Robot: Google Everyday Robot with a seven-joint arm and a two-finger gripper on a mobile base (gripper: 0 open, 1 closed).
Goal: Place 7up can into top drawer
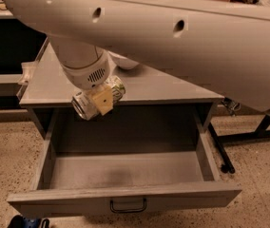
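The 7up can [87,103], silver-ended with a whitish-green label, lies on its side in my gripper [99,99]. The gripper is shut on the can and holds it in the air at the cabinet's front edge, above the back left of the top drawer [125,170]. The drawer is pulled fully open; it is wide, shallow and grey, with nothing inside. Its flat front panel carries a small metal loop handle [128,205]. My large white arm [173,37] crosses the upper part of the view and hides much of the cabinet top.
A white bowl [123,61] sits on the grey cabinet top [44,87], mostly hidden behind my arm. A black table leg [220,146] stands on the speckled floor to the right. A dark shelf unit lies to the left.
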